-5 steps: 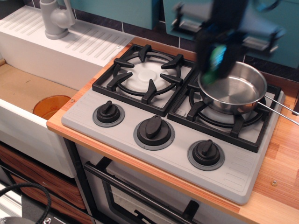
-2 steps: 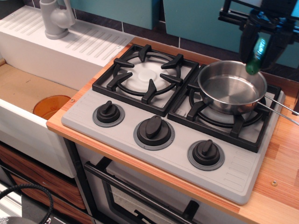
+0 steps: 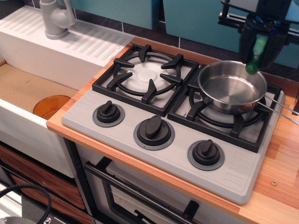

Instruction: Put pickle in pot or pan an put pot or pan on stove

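The shiny steel pan [image 3: 232, 87] sits on the right burner of the grey stove [image 3: 140, 154], its wire handle [image 3: 280, 111] pointing right. The pan is empty inside. My black gripper [image 3: 258, 46] hangs above the pan's far right rim and is shut on the green pickle [image 3: 256, 55], which points down with its lower tip just above the rim.
The left burner grate [image 3: 145, 77] is bare. Three dark knobs [image 3: 154, 127] line the stove's front. An orange disc [image 3: 51, 106] lies in the sink at the left. A grey faucet [image 3: 55, 18] stands at the back left. Wooden counter [image 3: 280, 163] lies to the right.
My gripper with the pickle has swung from the pan's left rim across to above its far right rim, and has held nearly still over the last half second.
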Robot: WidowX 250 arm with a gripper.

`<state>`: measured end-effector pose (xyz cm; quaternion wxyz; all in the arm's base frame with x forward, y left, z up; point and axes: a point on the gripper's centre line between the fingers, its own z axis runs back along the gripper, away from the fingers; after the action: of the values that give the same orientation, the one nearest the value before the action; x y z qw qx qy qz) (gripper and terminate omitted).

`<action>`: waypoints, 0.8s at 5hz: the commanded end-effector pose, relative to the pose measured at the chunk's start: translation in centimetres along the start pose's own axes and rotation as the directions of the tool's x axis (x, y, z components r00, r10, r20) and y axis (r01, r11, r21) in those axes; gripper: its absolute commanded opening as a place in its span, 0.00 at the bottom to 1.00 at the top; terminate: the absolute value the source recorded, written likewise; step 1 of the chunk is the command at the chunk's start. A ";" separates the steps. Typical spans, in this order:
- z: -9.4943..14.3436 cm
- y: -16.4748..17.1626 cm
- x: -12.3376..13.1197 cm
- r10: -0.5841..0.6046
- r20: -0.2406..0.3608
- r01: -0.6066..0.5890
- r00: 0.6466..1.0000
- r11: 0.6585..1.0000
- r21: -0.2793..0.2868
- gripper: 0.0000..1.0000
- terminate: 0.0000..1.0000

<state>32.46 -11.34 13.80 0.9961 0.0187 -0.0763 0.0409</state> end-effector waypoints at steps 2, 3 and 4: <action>-2.4 -1.1 1.5 -0.002 0.100 0.006 0.995 0.999 -0.046 0.00 0.00; -2.6 -1.3 1.5 -0.005 0.105 0.009 0.994 0.999 -0.043 1.00 0.00; -2.4 -1.3 1.4 -0.007 0.101 0.011 0.995 0.999 -0.042 1.00 0.00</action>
<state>33.32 -12.06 10.19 0.9938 0.0079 -0.1052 0.0357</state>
